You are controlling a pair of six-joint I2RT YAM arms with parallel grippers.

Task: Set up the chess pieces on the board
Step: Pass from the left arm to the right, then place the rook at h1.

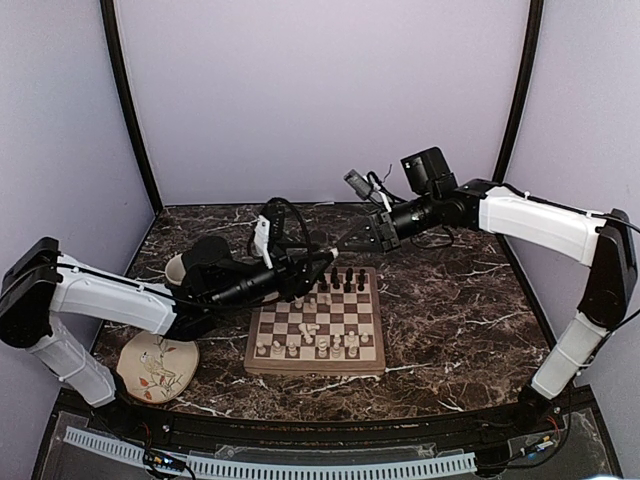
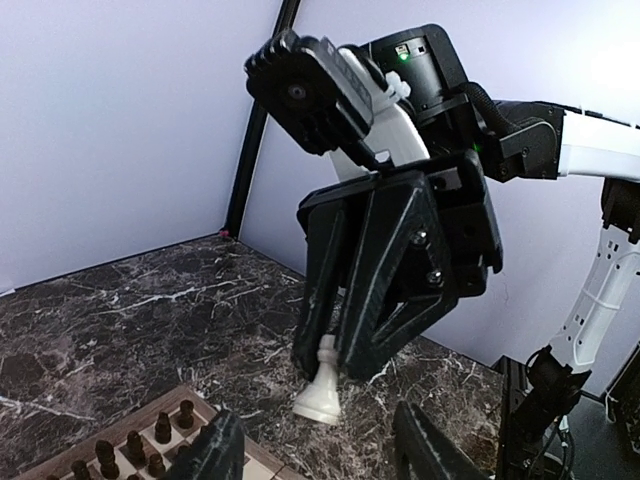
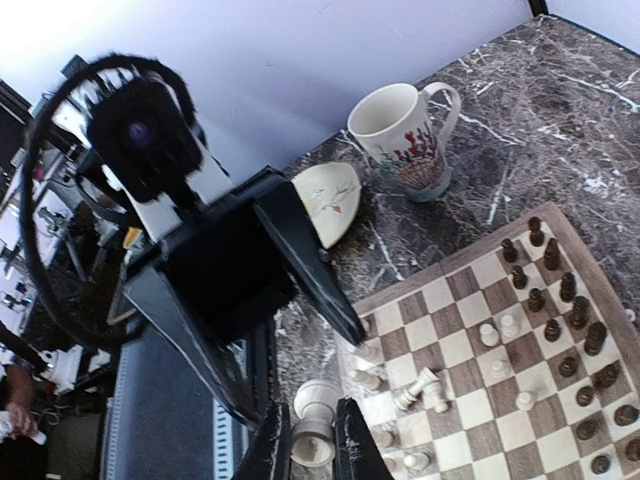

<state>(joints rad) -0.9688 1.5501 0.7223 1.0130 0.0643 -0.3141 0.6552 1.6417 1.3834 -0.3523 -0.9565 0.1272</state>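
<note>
- Top external: board point(image 1: 314, 369) part set; dark pieces point(image 1: 348, 280) along far rows, cream pieces point(image 1: 310, 328) scattered, some toppled.
- R gripper point(image 2: 330, 365) clamps cream piece point(image 2: 318, 398) just past board's far edge.
- L gripper point(image 2: 315, 440) agape, empty.

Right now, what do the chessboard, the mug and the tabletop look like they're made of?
Chessboard: likely wood, matte; light tan border, brown and cream squares. Mug: probably glazed ceramic; glossy cream surface with a painted red design. Tabletop: dark brown with white veins, like polished marble, though it may be laminate.
</note>
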